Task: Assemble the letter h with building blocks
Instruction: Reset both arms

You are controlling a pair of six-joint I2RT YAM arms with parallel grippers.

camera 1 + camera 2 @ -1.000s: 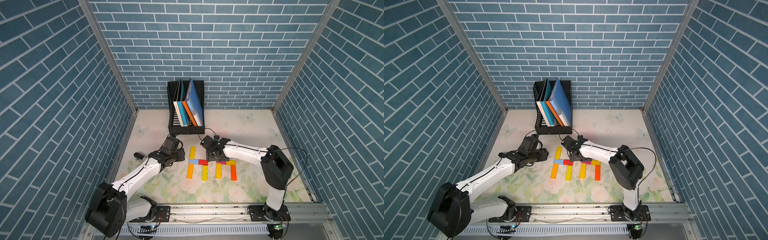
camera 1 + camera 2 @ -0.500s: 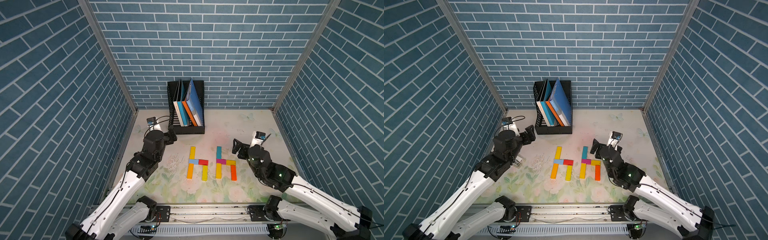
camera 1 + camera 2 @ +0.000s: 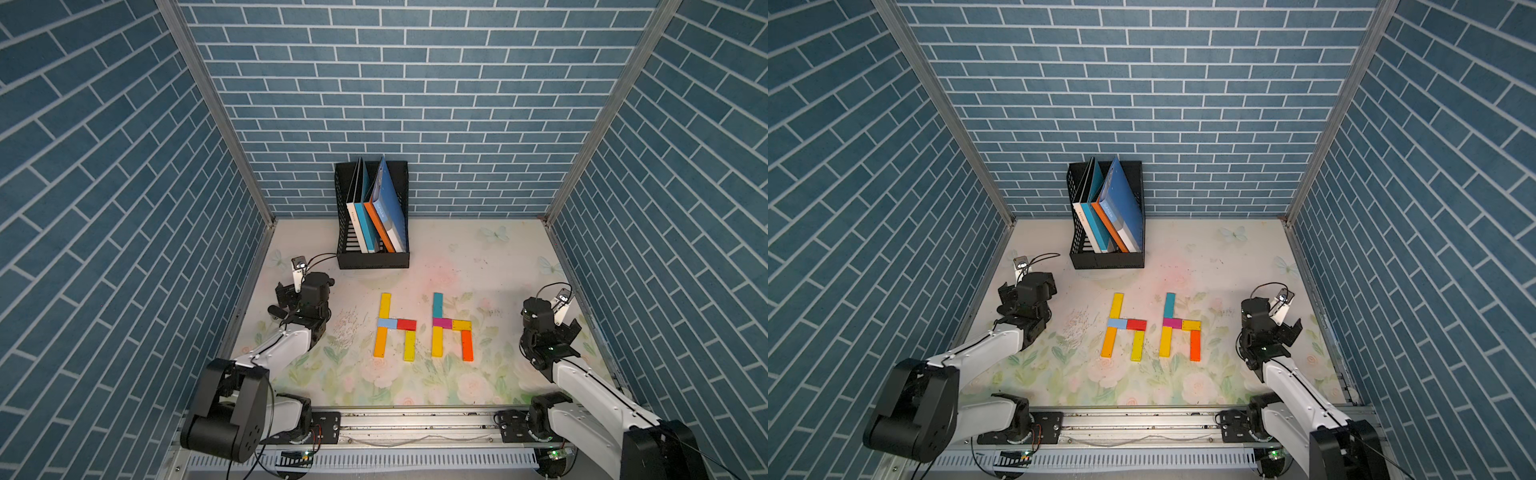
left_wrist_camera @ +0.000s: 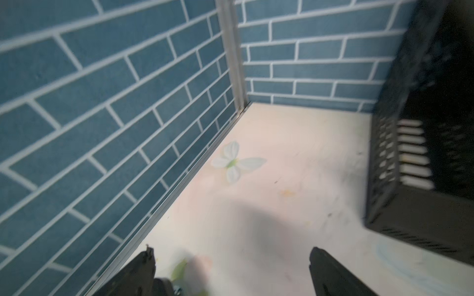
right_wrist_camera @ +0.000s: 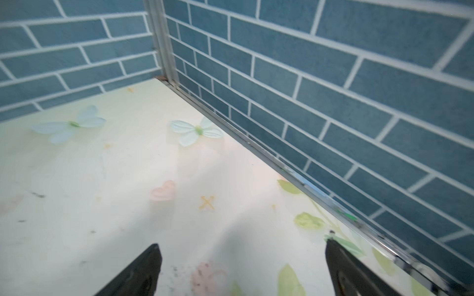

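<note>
Saw left gripper (image 4: 230,253) and right gripper (image 5: 242,242) spread wide and empty at opposite edges of the table (image 3: 457,257), well apart from two h shapes (image 3: 388,323) of loose blocks (image 3: 462,325) lying flat at its middle; judged the likeliest upset a low sweep across nudging pieces out of line.

Blue brick-patterned walls (image 3: 415,104) are enclosing a pale flower-printed counter (image 3: 498,266) on three sides, while a black perforated file rack (image 3: 372,261) of leaning books (image 3: 390,203) is standing at the back wall.
</note>
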